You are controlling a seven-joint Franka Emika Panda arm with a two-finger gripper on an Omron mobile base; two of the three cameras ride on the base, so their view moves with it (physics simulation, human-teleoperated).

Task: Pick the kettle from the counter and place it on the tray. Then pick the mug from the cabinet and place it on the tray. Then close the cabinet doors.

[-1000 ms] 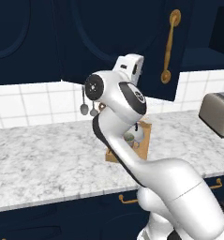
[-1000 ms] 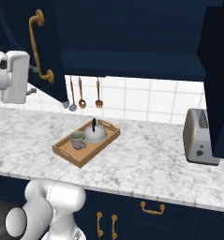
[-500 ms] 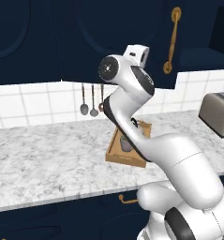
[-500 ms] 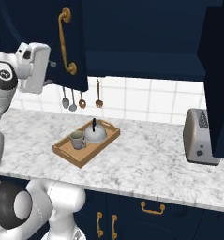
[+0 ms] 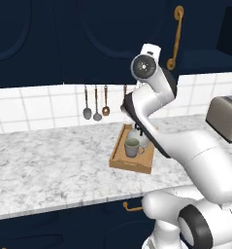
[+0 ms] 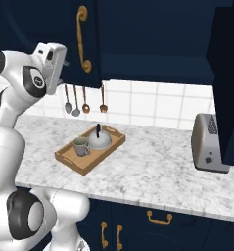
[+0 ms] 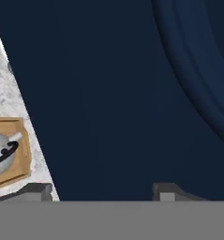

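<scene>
The whole scene is staying put in both base views compared with a second ago, so the arm is moving, not the base or the things. In the left base view the tray (image 5: 132, 154) is coming out from behind the arm, and the mug (image 5: 132, 147) on it is now showing in full. The toaster (image 5: 226, 116) is sitting in the same spot. The arm is shifting slightly right: the gripper (image 6: 54, 66), already up there a second ago, is still at the near face of the cabinet door (image 6: 45, 39), below its brass handle (image 6: 82, 39), with its fingers spread.
</scene>
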